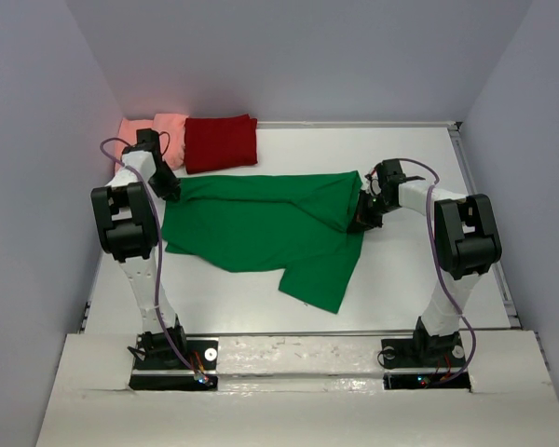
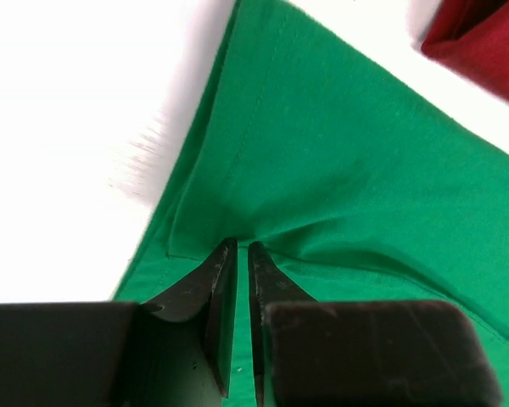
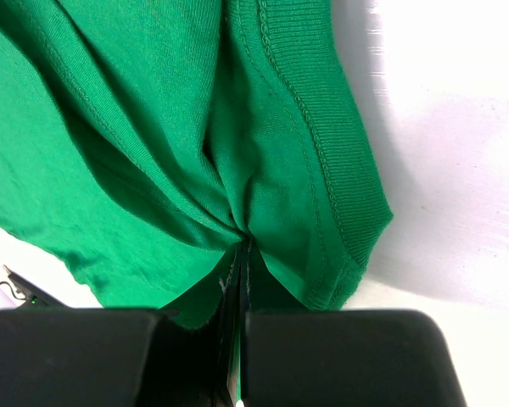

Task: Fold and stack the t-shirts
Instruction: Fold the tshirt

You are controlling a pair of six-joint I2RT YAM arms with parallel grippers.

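Note:
The green t-shirt [image 1: 261, 223] lies spread across the middle of the table, with one flap trailing toward the near edge. At its left edge, my left gripper [image 1: 172, 186] has its jaws nearly together, and the hem [image 2: 339, 153] puckers at the gripper's [image 2: 242, 244] tips. My right gripper [image 1: 363, 216] is shut on bunched green t-shirt cloth [image 3: 136, 127] beside the ribbed collar [image 3: 322, 153], the folds gathering at the gripper [image 3: 243, 242]. A folded dark red t-shirt [image 1: 221, 142] [image 2: 483, 38] and a folded salmon-pink one [image 1: 172, 126] lie at the back left, the pink partly behind my left arm.
Grey walls close the table [image 1: 419, 168] in on the left, back and right. A raised rail [image 1: 475, 186] runs along the right side. Both arm bases stand on the near ledge [image 1: 298, 358].

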